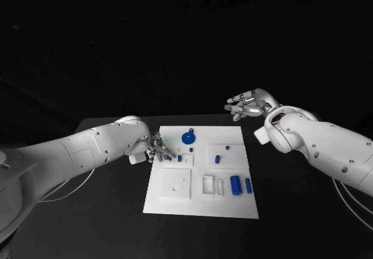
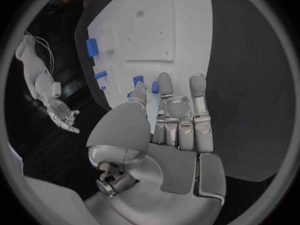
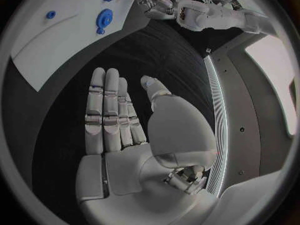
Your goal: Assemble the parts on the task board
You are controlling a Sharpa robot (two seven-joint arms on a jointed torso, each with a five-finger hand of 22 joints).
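Observation:
The white task board (image 1: 200, 202) lies mid-table. My left hand (image 1: 158, 150) reaches over its left edge with the fingers almost closed. The fingertips (image 2: 164, 80) lie right by two small blue parts (image 2: 138, 79), and nothing is gripped. A blue round knob (image 1: 189, 137) stands near the far edge. Small blue pegs (image 1: 218, 159) stand mid-board, and two blue cylinders (image 1: 235, 185) lie toward the near right. My right hand (image 1: 249, 105) hovers open and flat beyond the board's far right corner, over bare black table (image 3: 156, 50); the knob (image 3: 104, 19) lies well ahead of it.
White raised blocks and frames (image 1: 177, 184) sit on the board's near left half. Black table (image 1: 295, 183) surrounds the board on all sides. Cables (image 1: 353, 208) hang by my right arm.

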